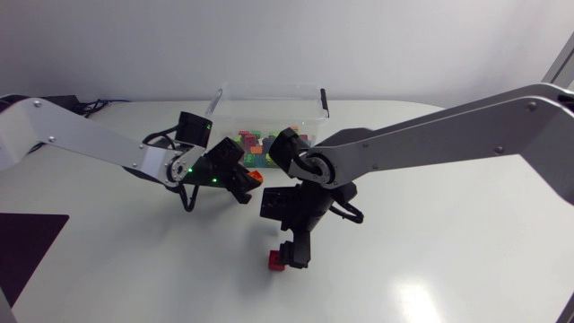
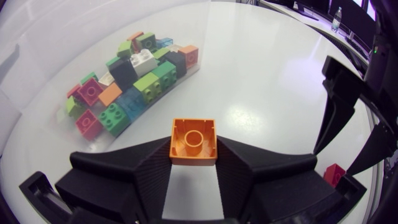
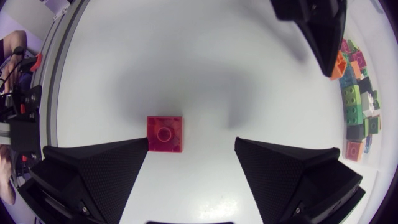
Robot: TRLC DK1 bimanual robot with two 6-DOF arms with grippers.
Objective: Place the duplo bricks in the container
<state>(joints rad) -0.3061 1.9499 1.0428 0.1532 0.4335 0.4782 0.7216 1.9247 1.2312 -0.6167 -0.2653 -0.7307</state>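
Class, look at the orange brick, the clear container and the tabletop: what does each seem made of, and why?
Orange brick: likely hard moulded plastic, smooth, slightly glossy; crisp edges, moulded ring at centre. Container: seemingly clear plastic; bricks show through its wall. Table: smooth white semi-gloss surface with soft light reflections; core material cannot be told.

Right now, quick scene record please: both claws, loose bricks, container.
left claw: shut on orange brick, in front of the container
right claw: open, low over the table
red brick: on the table between the right claw's jaws, nearer one
container: clear box at the table's far side, mixed bricks piled inside
outside container: orange brick (held), red brick (on table)
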